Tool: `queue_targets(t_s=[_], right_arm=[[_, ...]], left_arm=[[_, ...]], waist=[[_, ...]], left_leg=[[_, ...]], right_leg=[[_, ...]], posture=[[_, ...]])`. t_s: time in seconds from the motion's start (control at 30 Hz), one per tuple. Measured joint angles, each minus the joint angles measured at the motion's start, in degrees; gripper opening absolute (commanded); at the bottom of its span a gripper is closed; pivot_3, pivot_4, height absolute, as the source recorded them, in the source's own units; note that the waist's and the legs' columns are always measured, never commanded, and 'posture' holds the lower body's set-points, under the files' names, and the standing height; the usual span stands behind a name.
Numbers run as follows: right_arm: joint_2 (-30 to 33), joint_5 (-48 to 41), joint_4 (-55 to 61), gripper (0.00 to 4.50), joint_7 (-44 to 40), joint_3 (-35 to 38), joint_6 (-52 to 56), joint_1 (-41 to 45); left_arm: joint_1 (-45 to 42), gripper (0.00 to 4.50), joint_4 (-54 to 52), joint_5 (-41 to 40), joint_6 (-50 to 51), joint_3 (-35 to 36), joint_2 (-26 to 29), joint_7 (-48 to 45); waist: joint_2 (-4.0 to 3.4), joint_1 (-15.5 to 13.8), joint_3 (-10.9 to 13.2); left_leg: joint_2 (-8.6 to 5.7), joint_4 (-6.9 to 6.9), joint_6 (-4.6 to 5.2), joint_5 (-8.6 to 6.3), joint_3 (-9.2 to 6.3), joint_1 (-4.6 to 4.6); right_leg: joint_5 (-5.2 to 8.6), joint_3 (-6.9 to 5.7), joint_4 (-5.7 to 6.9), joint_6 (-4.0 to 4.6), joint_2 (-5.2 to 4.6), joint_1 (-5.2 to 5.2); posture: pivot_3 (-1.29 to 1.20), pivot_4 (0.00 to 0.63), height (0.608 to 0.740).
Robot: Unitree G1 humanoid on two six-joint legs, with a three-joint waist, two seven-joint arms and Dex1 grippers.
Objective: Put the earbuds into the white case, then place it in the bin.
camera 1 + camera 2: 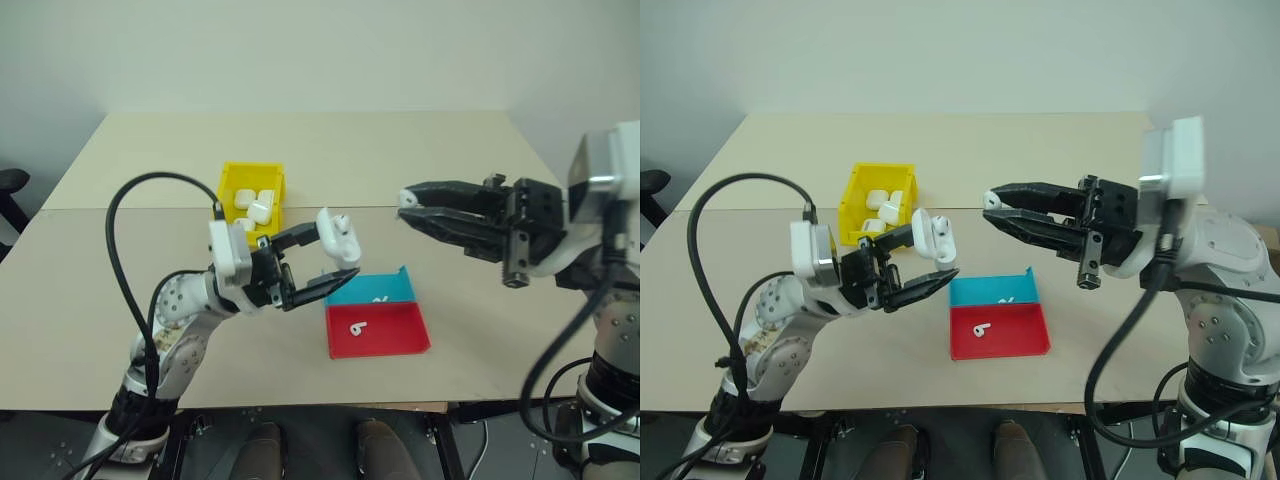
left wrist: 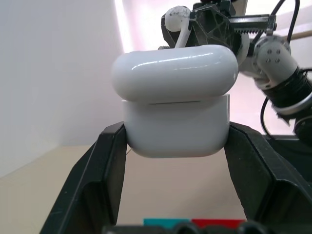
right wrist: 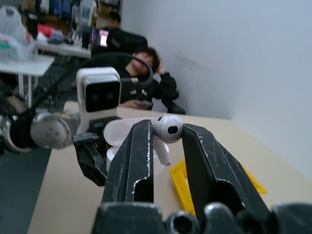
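Gleaming white case (image 2: 175, 100), lid ajar, between black fingers (image 2: 105, 170)

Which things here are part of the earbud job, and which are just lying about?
Job: case in left gripper; earbud in right gripper; yellow bin; earbuds in red and blue trays.
Lying about: cases already in bin.

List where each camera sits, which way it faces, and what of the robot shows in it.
Head stereo pair: looks forward and down at the table; both arms show, the left gripper holding the white case, the right gripper an earbud.
Left wrist: looks along its fingers at the case, with the right gripper beyond.
Right wrist: looks along its fingers at the earbud, with the left arm beyond.
Shared: case and earbud.
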State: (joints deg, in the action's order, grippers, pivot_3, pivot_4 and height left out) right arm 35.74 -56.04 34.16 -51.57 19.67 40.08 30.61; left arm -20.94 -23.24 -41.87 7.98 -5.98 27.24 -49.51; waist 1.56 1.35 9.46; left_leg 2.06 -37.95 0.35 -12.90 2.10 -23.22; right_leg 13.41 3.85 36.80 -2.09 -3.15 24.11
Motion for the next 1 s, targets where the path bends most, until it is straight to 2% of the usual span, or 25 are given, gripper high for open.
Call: queue_targets(t_s=[0.27, 0.5, 1.0], right_arm=[[-0.5, -13.0, 1.3, 0.99, 9.6, -1.5, 1.7, -0.7], [1.8, -15.3, 0.8, 0.99, 11.0, -5.9, 3.3, -0.6], [3.9, -19.0, -0.6, 0.99, 11.9, -8.2, 4.4, -0.1]], left_arm=[[-1.0, 2.74, -1.2, -3.3, 4.8, 1.3, -0.7, -1.3], [-0.7, 2.74, -2.3, -3.1, 4.9, 1.3, -1.1, -2.6], [0.1, 2.74, -3.5, -0.2, 4.3, 1.6, -2.4, -3.9]], waist=[[0.01, -0.2, 0.0], [0.01, -0.2, 0.0], [0.01, -0.4, 0.0]], left_leg=[[-0.04, 0.00, 0.00, 0.00, 0.00, -0.06], [-0.05, 0.00, 0.00, 0.00, -0.01, -0.06], [-0.05, 0.00, 0.00, 0.00, -0.02, -0.10]], right_leg=[[0.02, 0.00, -0.06, -0.03, -0.01, 0.02], [0.02, 0.00, -0.07, -0.03, -0.01, 0.02], [0.03, 0.00, -0.12, -0.04, -0.02, 0.02]], posture=[[0.00, 0.150, 0.740], [0.00, 0.150, 0.740], [0.00, 0.150, 0.740]])
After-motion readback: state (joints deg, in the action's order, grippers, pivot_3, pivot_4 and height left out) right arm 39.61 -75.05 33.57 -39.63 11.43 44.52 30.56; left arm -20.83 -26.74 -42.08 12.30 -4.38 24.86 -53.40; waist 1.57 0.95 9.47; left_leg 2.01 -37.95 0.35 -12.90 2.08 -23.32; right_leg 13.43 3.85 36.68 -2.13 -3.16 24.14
